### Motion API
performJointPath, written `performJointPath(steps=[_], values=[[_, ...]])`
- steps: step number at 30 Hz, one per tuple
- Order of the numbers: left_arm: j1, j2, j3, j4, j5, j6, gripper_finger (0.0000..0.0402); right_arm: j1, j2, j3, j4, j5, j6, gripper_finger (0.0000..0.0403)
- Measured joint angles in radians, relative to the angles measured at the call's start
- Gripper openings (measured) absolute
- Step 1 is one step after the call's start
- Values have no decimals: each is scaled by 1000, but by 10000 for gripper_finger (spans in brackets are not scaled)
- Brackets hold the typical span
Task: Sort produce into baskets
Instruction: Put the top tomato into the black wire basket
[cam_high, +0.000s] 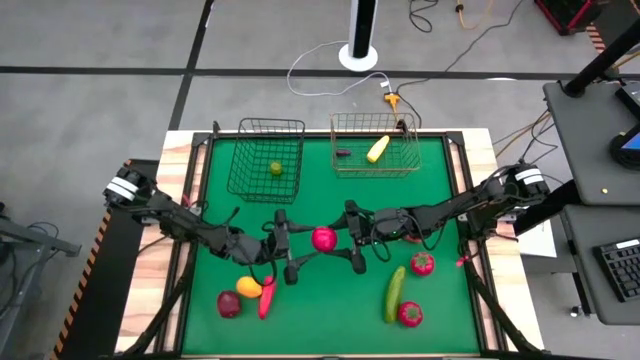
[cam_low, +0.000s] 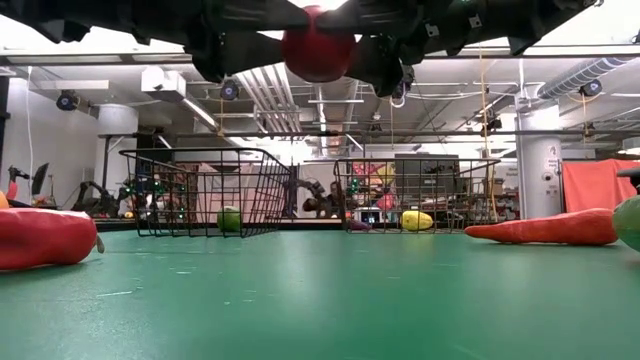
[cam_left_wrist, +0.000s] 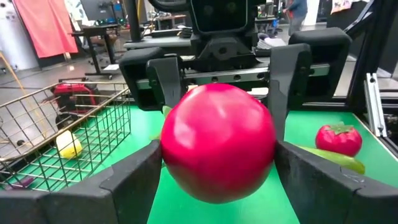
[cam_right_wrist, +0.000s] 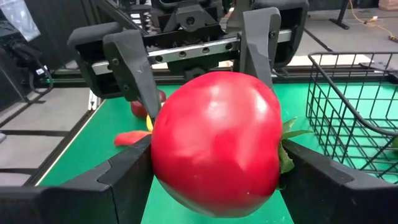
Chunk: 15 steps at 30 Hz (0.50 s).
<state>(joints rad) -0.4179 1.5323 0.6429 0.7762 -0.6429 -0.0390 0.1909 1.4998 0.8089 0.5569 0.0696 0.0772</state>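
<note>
Left gripper (cam_high: 291, 248) and right gripper (cam_high: 352, 238) are meeting mid-table, both flanking a red tomato (cam_high: 323, 238) lifted off the mat (cam_high: 330, 310). Left fingers (cam_left_wrist: 134, 180) are looking closed on it; right fingers (cam_right_wrist: 127, 171) are seemingly pinching it. Black basket (cam_high: 267, 158) is holding a lime (cam_high: 275, 168), silver basket (cam_high: 375, 145) a yellow piece (cam_high: 378, 149)

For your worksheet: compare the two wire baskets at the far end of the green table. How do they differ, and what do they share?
The black basket is dark wire; the silvery basket is lighter. The black basket holds one small green fruit; the silvery basket holds a yellow piece and a small dark one. Both are rectangular, open-topped and side by side.
</note>
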Motion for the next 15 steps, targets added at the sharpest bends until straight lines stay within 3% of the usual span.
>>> performJointPath(steps=[9, 15], values=[[11, 20, 12, 0, -2, 31, 285, 0, 0, -2, -9, 1, -7, 283], [12, 19, 11, 2, 0, 46, 234, 0, -1, -2, -9, 1, -6, 289]])
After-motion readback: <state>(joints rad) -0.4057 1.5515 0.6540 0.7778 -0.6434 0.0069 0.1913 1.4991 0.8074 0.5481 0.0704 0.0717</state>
